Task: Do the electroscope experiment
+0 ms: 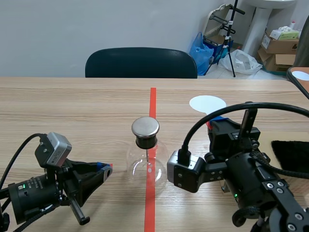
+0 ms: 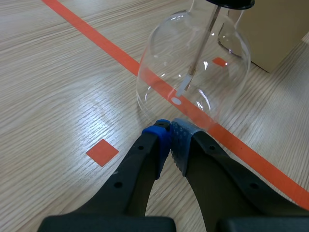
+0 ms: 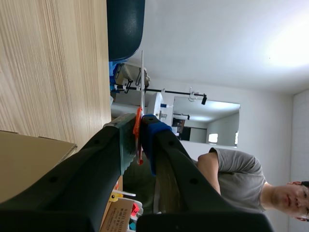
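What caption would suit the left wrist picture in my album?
Shut left gripper facing a clear round glass flask, thin metal rod inside, standing on a wooden table.

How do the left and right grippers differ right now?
The left gripper is shut on nothing, pads meeting; the right gripper is shut on a thin white disc with an orange piece at the pinch. The left gripper sits low over the table, tips close to the glass flask; the right gripper is rolled sideways, pointing past the table edge toward the room. Shared: both have their fingers closed.
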`<control>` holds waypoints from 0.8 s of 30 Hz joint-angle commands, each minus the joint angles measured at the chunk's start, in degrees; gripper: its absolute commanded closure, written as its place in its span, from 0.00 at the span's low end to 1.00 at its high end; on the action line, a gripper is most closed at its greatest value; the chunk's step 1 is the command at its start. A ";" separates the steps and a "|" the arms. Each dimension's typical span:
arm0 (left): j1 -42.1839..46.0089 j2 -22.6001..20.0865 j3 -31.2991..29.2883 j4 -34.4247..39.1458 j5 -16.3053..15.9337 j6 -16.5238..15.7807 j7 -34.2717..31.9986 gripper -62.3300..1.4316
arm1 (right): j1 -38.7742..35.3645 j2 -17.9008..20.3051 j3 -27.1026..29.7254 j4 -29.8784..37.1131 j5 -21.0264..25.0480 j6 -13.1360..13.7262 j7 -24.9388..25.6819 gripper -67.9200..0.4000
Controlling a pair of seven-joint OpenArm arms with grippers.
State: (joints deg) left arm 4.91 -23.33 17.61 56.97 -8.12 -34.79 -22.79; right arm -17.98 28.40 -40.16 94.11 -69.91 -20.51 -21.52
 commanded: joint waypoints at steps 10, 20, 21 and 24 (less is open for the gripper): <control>-0.20 -0.20 -0.20 1.05 -0.59 -0.50 -1.01 0.92 | 0.68 0.46 0.28 0.22 -0.57 -0.87 -0.20 0.97; -0.20 -0.20 -0.20 1.05 -0.59 -0.50 -0.83 0.92 | 0.68 0.48 0.33 0.22 -0.37 -0.87 -0.17 0.97; -0.20 -0.20 -0.20 1.05 -0.59 -0.50 -0.87 0.92 | 0.68 0.48 0.33 0.22 -0.37 -0.87 -0.17 0.97; -0.20 -0.20 -0.20 1.05 -0.59 -0.50 -1.25 0.92 | 0.68 0.48 0.33 0.22 -0.37 -0.87 -0.17 0.97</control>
State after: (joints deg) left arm 4.93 -23.35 17.61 56.99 -8.14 -34.79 -22.81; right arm -17.98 28.40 -40.16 94.11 -69.91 -20.53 -21.52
